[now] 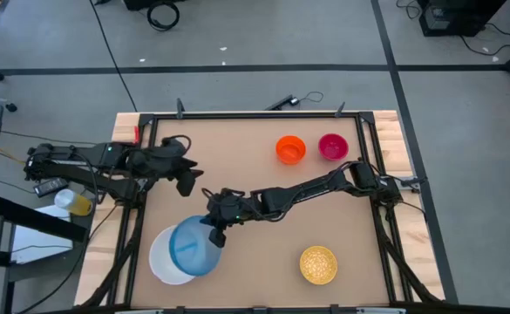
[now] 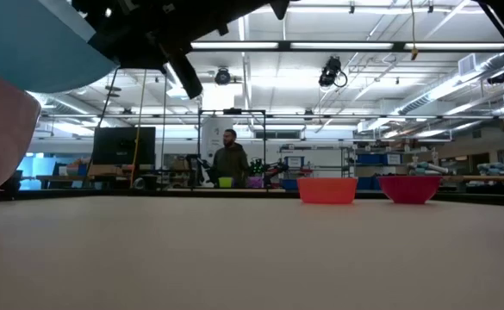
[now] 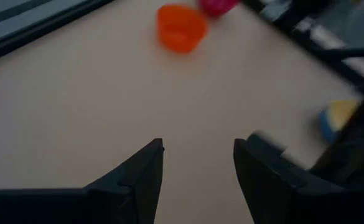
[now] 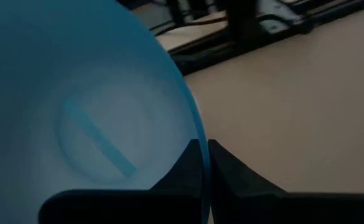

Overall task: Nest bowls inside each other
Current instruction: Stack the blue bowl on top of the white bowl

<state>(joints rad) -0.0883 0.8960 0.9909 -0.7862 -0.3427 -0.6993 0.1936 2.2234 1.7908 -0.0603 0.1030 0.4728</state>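
Note:
My right gripper (image 1: 214,230) is shut on the light blue bowl (image 1: 193,246), which hangs tilted over the white bowl (image 1: 163,260) at the table's near left. Whether the two bowls touch, I cannot tell. In the low view the blue bowl (image 2: 28,43) shows above the white one (image 2: 0,142). My left gripper (image 1: 187,183) hovers open over the left side of the table, nothing between its fingers (image 3: 138,177). The orange bowl (image 1: 290,149) and the magenta bowl (image 1: 333,146) stand upright side by side at the far edge. The gold speckled bowl (image 1: 318,264) stands at the near right. My right gripper pinches the blue bowl's rim (image 4: 197,134) on the side toward the table's right, one finger inside the bowl and one outside. The fingers slant down from the right. The bowl is tilted, its hollow facing up and toward the gripper.
Dark frame rails (image 1: 147,166) run along the table's edges. The middle of the table (image 1: 272,235) is bare board. Beyond the far edge a person (image 2: 230,159) stands in the room. A yellow item (image 1: 74,202) lies off the table's left side.

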